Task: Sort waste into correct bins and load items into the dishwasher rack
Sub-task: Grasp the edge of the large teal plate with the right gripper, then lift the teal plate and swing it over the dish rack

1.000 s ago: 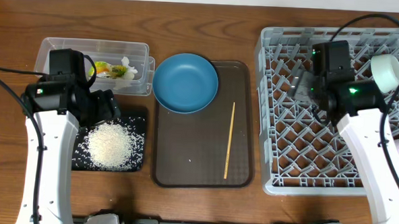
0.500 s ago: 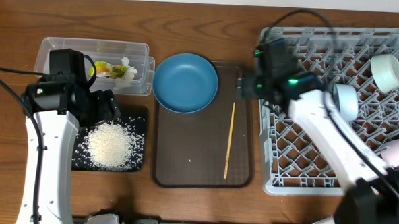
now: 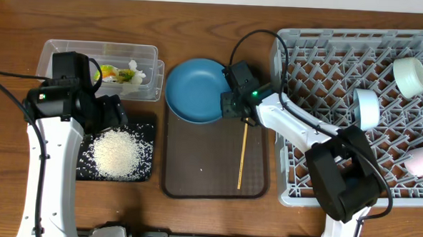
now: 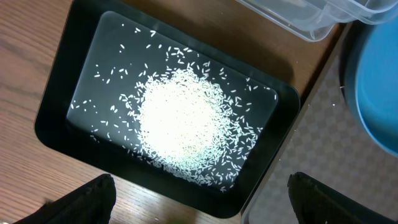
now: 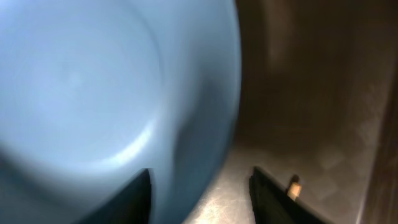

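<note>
Print on snack wrapper (image 3: 117, 74) too small to read; no other txt.

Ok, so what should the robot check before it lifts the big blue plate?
1. Right gripper straddles the rim of the plate: ok, one finger is over the plate and one is outside it.
2. Jaws clamped firmly on the rim: cannot tell, the wrist view is blurred.
3. Wooden stick clear of the fingers: cannot tell, its tip lies very near one finger.
4. Free pegs in the rack: ok, the part nearest the plate is bare.
5. Left gripper out of the way: ok, it is open above the rice in the black tray.
</note>
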You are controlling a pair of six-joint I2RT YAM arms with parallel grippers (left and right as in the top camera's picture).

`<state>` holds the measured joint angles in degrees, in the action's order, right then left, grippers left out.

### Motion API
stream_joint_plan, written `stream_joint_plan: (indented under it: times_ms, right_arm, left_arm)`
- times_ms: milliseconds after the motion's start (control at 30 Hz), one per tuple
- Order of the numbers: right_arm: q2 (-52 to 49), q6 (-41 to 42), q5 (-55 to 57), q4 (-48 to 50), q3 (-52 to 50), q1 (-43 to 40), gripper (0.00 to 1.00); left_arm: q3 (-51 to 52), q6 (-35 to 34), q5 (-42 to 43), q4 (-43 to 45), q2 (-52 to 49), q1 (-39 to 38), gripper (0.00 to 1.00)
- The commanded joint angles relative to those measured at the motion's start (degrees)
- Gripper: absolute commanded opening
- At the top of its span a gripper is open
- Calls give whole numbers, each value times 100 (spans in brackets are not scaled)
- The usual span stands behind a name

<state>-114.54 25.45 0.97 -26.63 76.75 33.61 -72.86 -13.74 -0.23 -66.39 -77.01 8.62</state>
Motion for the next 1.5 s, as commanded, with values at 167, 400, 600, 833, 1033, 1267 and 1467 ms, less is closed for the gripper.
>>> stream_joint_plan:
  times_ms: [167,400,600,833,1033,1267,1467]
  right_arm:
    - [66,146,339,-136,-2,-4,12]
    - [579,-326,785,-256,-2,-74,1]
    - [1521,-553,1672,-291,-2,-144,1]
    - [2686,-1873,3836,-114,-2,-424,1]
    - [2881,-3270,5202,417,-2,-999,1]
    - [2763,-4109,5672,1547,-2,-1945,1]
    - [2625,-4142,5587,2061,-2,-2568,1]
  left_arm:
    - [-11,-52,-46,-22,68,31,91]
    - [-11,-52,-46,-22,68,31,91]
    - [-11,-52,-46,-22,68,31,91]
    - [-11,-52,-46,-22,68,31,91]
    - [-11,-52,-46,-22,68,31,91]
    - [-11,-52,-46,-22,68,31,91]
    - [-11,-52,-46,-22,68,31,91]
